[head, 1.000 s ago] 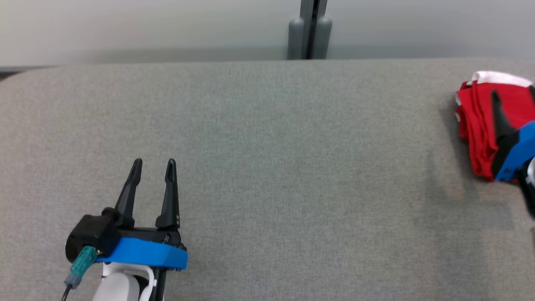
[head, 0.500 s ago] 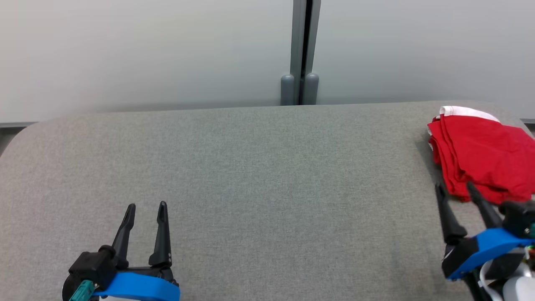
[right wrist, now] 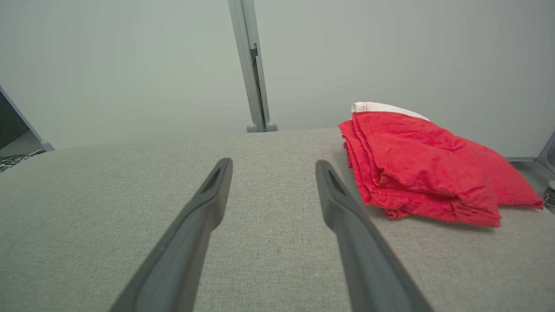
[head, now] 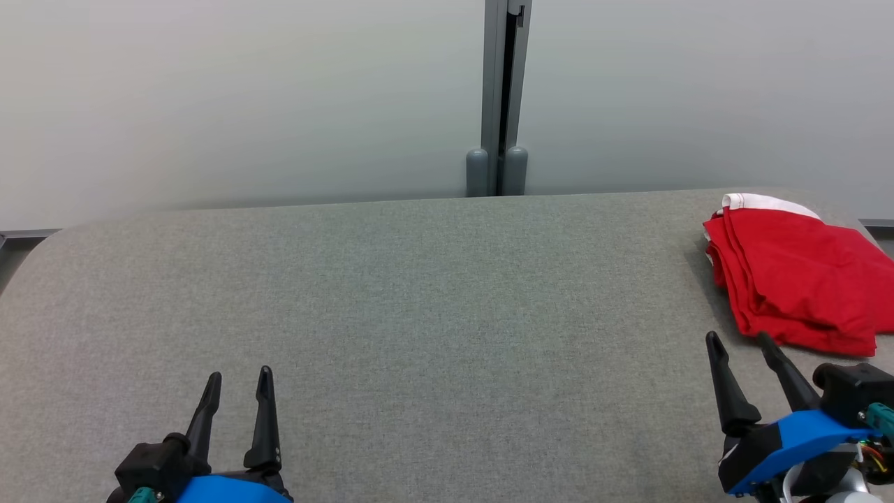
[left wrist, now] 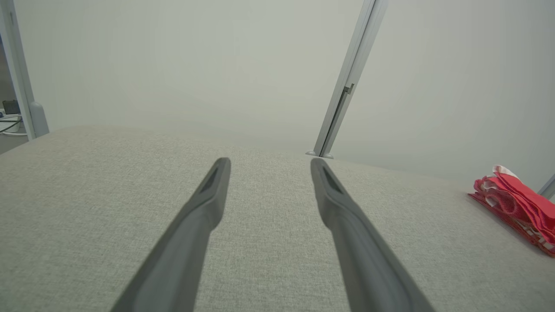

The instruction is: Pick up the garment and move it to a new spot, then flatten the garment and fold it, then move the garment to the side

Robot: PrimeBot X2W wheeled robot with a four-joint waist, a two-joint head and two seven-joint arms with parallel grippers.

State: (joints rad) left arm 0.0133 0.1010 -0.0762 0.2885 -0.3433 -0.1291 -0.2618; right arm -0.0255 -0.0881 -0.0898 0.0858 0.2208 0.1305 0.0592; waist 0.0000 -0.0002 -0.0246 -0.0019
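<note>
Since a second ago, right gripper [head: 739,339] off the garment [head: 789,279] and back at the lower right; whole head view tilted upward too, so camera movement as well, not only arm movement. Both sets of fingers spread wide, holding nothing: right one just short of the garment's near edge, not touching; left gripper [head: 239,374] well apart, low at the left over bare table [head: 419,300]. Garment folded, red, lying at the far right end of the table, close to its rounded corner. Seems to be the last step, garment already put aside, so only the retreat left. To do it well: lift before pulling back, keep the fingertips above the cloth, avoid catching the loose near edge, leave the stack undisturbed. Long axis slanting from far-left to near-right in the head view; white waistband [head: 765,204] at the far end, pointing to the wall [head: 244,105]; stacked fold edges facing left, toward the table's middle.
</note>
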